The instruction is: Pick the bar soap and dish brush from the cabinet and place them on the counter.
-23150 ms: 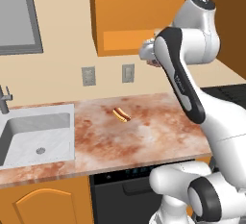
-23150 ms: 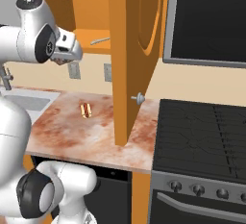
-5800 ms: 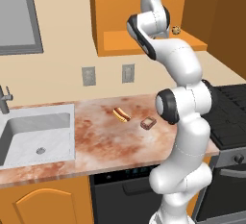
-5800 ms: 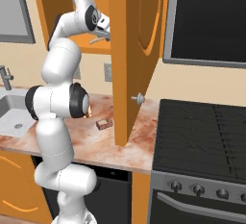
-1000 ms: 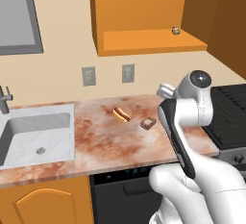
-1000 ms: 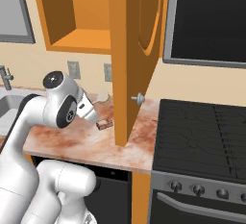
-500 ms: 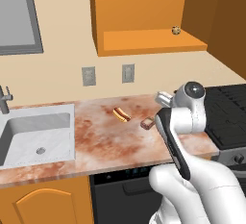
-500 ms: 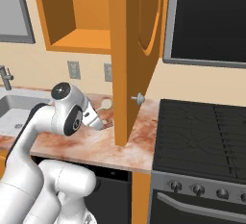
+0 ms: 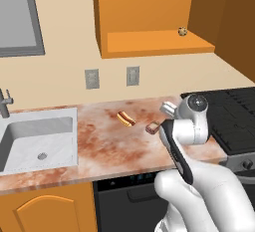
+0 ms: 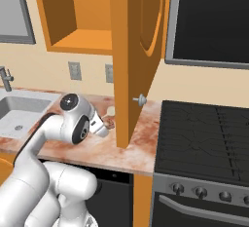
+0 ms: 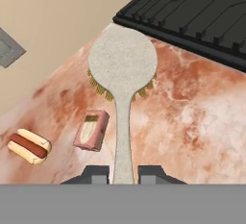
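Marble-look counter lies under the jaws | gripper clenched on the dish brush handle — round head straight ahead of the jaws | bar soap flat on the counter just left of the handle | hot dog farther left

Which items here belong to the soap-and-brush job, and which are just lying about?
Job: dish brush, held by the shut gripper; bar soap, already on the counter; open cabinet.

Lying about: hot dog; small round item on the cabinet shelf; sink; stovetop.
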